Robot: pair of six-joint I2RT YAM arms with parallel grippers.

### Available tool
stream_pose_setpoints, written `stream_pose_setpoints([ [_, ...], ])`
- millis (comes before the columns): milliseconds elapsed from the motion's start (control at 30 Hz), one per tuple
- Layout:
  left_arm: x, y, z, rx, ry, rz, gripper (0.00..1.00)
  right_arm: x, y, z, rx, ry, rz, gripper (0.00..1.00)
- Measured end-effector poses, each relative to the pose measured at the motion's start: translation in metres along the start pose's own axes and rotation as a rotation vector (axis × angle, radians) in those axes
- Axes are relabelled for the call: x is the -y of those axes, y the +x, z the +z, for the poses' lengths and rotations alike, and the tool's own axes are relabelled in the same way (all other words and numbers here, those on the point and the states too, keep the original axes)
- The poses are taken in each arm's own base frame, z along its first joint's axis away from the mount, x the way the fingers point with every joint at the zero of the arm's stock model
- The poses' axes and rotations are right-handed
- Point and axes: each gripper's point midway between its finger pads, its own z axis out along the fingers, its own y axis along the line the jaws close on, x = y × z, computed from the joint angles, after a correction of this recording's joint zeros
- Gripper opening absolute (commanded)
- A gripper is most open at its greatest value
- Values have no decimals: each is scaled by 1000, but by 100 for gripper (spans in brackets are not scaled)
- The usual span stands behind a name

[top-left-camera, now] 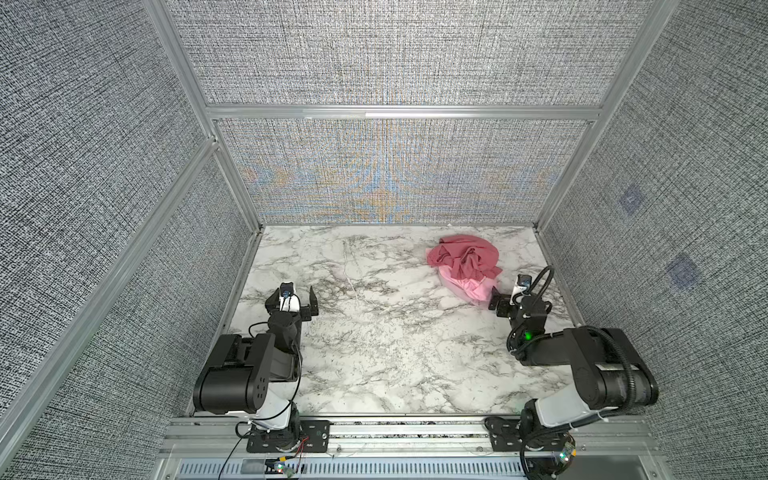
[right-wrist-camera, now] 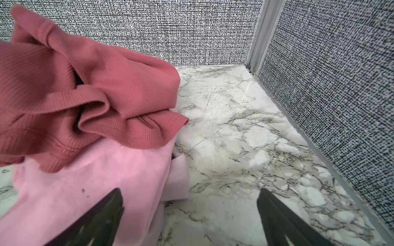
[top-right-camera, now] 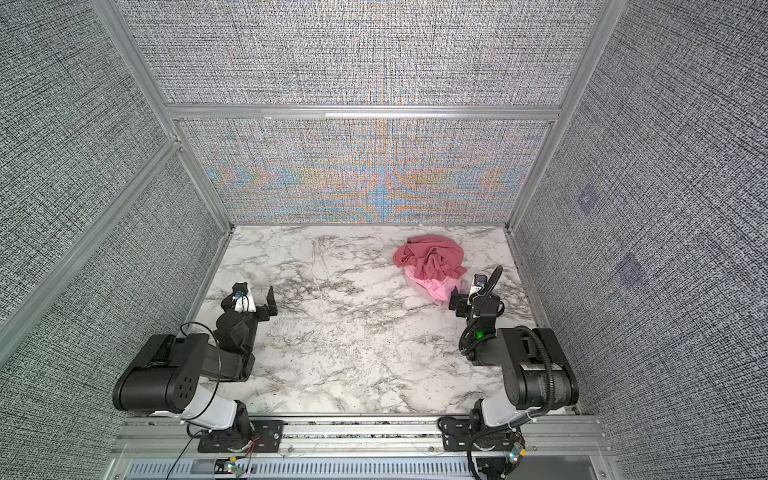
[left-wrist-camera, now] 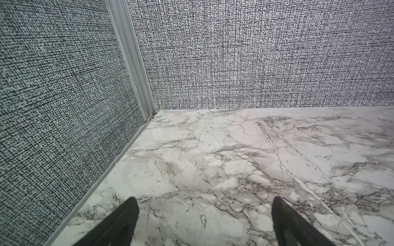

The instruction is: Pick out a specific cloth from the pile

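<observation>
The pile (top-left-camera: pixel 463 259) (top-right-camera: pixel 430 259) lies at the back right of the marble table. A dark rose-red ribbed cloth (right-wrist-camera: pixel 96 85) lies on top and a brighter pink cloth (right-wrist-camera: pixel 96 181) under it. A paler ribbed edge (right-wrist-camera: pixel 177 181) sticks out beneath the bright pink; I cannot tell whether it belongs to the cloth, which is otherwise hidden. My right gripper (top-left-camera: pixel 505 291) (top-right-camera: pixel 465 293) (right-wrist-camera: pixel 190 189) is open at the pile's near right corner. One finger (right-wrist-camera: pixel 102 213) is over the bright pink fabric, the other over bare marble. My left gripper (top-left-camera: pixel 293 296) (top-right-camera: pixel 249 297) (left-wrist-camera: pixel 204 199) is open and empty, far left of the pile.
Textured grey walls with aluminium posts (top-left-camera: pixel 232 166) close in the table on the left, back and right. The right wall (right-wrist-camera: pixel 330 106) runs close beside my right gripper. The marble table (top-left-camera: pixel 395 332) stretches between the arms, whose bases sit on the front rail (top-left-camera: pixel 407 432).
</observation>
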Motion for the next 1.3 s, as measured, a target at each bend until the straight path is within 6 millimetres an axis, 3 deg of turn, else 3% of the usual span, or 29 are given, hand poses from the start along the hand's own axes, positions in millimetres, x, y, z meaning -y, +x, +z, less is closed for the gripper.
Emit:
stream_pose_setpoints([
  [800,0,0,0,0,5,0,99,1,-1,1,-2,-7,3,99],
  [967,0,-1,-1,3,2,1,88,4,-4,-1,-7,-7,11,99],
  [1067,-6,-21,-8,42,-31,-5,81,1,-44,-10,47,-12,14,99],
  [1200,-9,-82,-7,148,-38,-33,75,-10,-115,-28,142,-8,18,95],
  [1300,-7,-110,-5,167,-21,-101,73,-37,-138,-44,119,-58,1,92],
])
